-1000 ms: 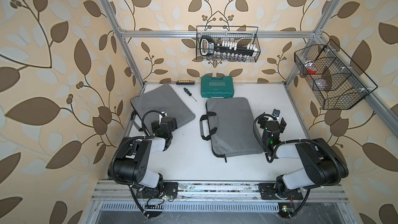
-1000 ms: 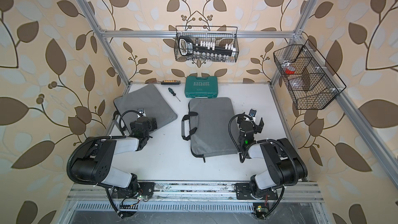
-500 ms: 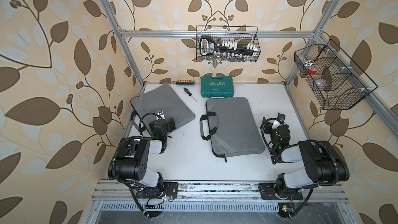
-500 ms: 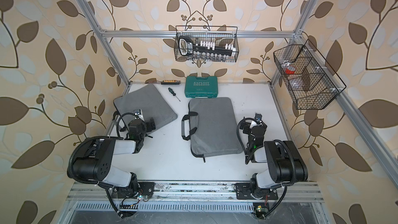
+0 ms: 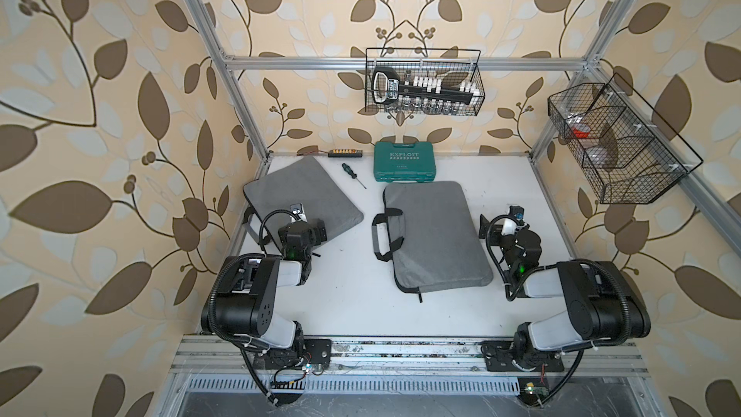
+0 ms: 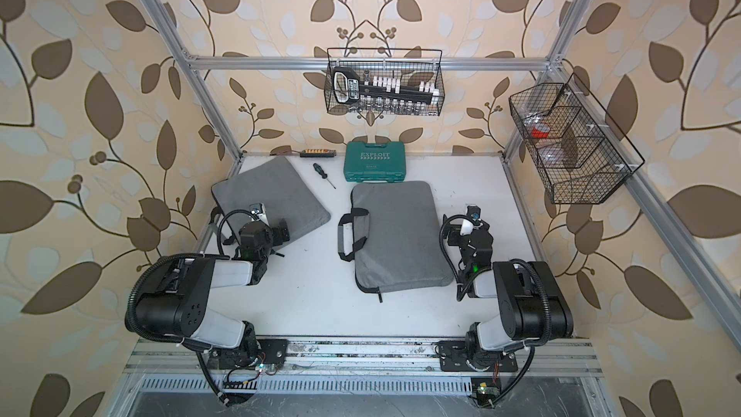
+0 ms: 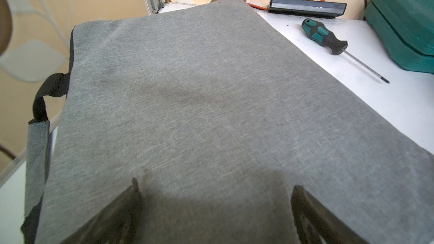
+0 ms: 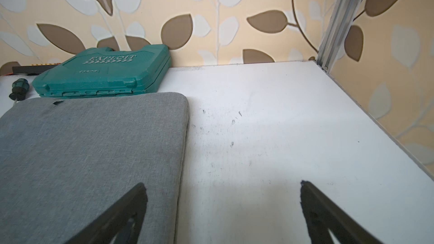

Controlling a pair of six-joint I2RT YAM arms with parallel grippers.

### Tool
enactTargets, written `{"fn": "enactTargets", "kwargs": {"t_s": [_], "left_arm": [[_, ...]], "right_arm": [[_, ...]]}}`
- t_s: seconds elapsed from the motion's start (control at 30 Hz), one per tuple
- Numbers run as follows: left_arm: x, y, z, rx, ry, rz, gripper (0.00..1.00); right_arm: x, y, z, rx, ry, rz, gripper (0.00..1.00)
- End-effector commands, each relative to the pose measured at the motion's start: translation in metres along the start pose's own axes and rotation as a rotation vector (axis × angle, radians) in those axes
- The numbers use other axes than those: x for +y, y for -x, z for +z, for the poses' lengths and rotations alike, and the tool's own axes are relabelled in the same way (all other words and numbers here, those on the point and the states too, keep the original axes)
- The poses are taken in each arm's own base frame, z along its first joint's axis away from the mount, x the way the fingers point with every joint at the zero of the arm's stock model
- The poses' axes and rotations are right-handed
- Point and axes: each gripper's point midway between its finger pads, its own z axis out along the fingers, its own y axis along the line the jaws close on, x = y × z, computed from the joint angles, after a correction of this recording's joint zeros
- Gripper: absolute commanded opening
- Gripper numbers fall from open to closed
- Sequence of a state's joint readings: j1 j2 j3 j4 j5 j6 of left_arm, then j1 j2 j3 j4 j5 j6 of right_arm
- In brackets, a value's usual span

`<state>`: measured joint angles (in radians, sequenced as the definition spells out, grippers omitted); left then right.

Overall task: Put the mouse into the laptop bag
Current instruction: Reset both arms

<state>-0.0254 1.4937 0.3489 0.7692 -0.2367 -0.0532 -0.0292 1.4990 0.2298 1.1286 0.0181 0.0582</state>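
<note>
The right pincer (image 8: 222,183) hangs at the edge of the laptop bag (image 5: 433,234), partly over the table (image 5: 353,298), wide open and empty. Also wide open, the left pincer (image 7: 215,183) holds nothing above the second grey bag (image 5: 304,194). Where the mouse is, I cannot tell.

- Two grey laptop bags (image 5: 433,234) (image 5: 300,198), centre and ten o'clock.
- One green tool case (image 5: 404,162), twelve o'clock.
- One screwdriver (image 5: 349,170), eleven o'clock.
- One bit strip (image 5: 345,153), eleven o'clock.
- Two wire baskets (image 5: 423,50) (image 5: 641,178), twelve and two o'clock.
- Two robot arms (image 5: 256,294) (image 5: 589,302), seven and five o'clock.
</note>
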Motion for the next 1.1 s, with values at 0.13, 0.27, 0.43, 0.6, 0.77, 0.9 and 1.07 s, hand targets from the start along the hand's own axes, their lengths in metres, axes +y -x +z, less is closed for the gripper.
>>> {"fn": "enactTargets", "kwargs": {"t_s": [0.13, 0.27, 0.43, 0.6, 0.77, 0.9, 1.07], "left_arm": [[-0.008, 0.008, 0.002, -0.01, -0.032, -0.01, 0.99], [-0.008, 0.008, 0.002, -0.007, -0.033, -0.01, 0.99], [-0.008, 0.008, 0.002, -0.006, -0.032, -0.01, 0.99], [-0.008, 0.008, 0.002, -0.006, -0.033, -0.009, 0.99], [-0.008, 0.008, 0.003, -0.005, -0.032, -0.009, 0.99], [-0.008, 0.008, 0.003, -0.006, -0.033, -0.01, 0.99], [-0.008, 0.007, 0.003, -0.004, -0.032, -0.009, 0.99]], "right_arm": [[-0.002, 0.016, -0.031, -0.16, -0.006, 0.002, 1.0], [0.005, 0.004, 0.002, -0.016, 0.051, -0.007, 1.0], [0.003, 0.003, 0.001, -0.006, 0.037, -0.004, 1.0], [0.003, 0.004, 0.001, -0.007, 0.034, -0.006, 1.0], [0.004, 0.002, 0.003, 0.002, 0.038, -0.004, 1.0], [0.003, 0.002, 0.004, 0.005, 0.038, 0.0, 1.0], [0.003, 0.003, 0.001, -0.005, 0.035, -0.006, 1.0]]}}
